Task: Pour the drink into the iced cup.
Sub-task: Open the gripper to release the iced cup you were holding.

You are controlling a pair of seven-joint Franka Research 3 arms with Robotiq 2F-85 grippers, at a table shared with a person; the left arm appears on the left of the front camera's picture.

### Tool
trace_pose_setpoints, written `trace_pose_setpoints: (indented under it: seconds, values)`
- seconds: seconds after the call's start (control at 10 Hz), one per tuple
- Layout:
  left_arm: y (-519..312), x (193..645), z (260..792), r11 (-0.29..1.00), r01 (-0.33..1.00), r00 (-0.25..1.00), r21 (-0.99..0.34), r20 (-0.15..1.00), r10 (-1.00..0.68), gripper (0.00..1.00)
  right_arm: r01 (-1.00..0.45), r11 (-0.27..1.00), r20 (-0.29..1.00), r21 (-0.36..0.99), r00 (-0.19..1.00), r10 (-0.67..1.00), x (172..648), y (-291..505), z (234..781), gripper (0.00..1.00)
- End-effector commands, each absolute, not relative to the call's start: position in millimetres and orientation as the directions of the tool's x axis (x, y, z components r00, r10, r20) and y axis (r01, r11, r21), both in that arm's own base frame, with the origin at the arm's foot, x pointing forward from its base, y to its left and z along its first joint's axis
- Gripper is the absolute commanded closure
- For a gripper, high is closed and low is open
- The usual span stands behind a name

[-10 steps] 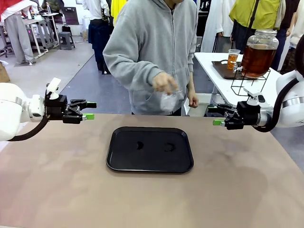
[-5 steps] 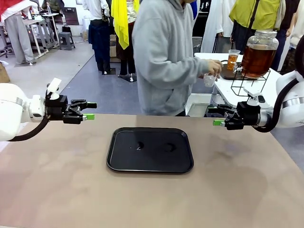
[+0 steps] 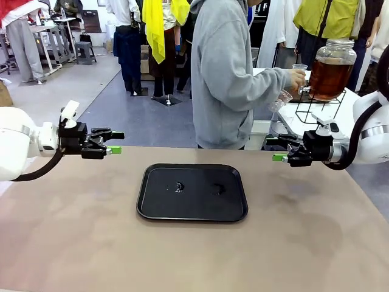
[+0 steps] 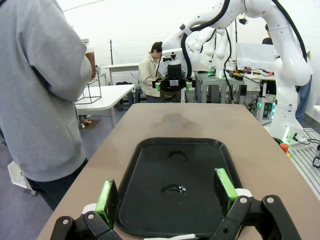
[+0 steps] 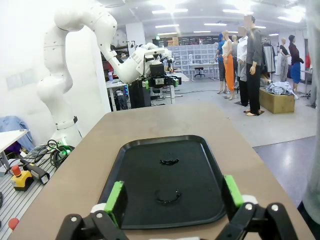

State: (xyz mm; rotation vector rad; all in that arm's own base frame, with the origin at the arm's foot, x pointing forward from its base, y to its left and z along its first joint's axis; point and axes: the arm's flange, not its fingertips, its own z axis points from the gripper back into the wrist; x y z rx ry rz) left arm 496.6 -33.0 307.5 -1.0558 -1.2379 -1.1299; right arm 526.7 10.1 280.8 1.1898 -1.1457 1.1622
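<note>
Item: drink [image 3: 329, 76], amber, in a jar on the side table, up and beyond your right gripper [image 3: 280, 149], the nearer one. Both it and the left gripper [image 3: 113, 142] stood wide and empty. Tray [image 3: 152, 207] lay between them.

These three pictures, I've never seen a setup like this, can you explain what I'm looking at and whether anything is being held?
Two white robot arms face each other over a brown table. The front view looks across it; the other two come from cameras on each arm's wrist, looking along its fingers. The left tool and the right tool are both open and hold nothing. A black tray lies between them, bare but for two wet rings. Beyond, a person holds a clear cup beside a jar of amber drink on a side table.
</note>
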Motion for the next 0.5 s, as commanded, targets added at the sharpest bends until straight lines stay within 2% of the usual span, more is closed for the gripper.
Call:
trace_pose_setpoints:
  seconds: [0.0, 0.4]
  values:
    - [-34.9, 496.9, 309.7, 0.155, 0.988, -0.005, 0.013, 0.999, -0.053, 0.00, -0.998, 0.027, 0.997, 0.063, 0.064, 0.039, 526.4, 10.6, 286.3, 0.00]
    - [-34.9, 496.9, 309.7, 0.155, 0.988, -0.005, 0.013, 0.999, -0.053, 0.00, -0.998, 0.027, 0.997, 0.063, 0.064, 0.039, 526.4, 10.6, 286.3, 0.00]
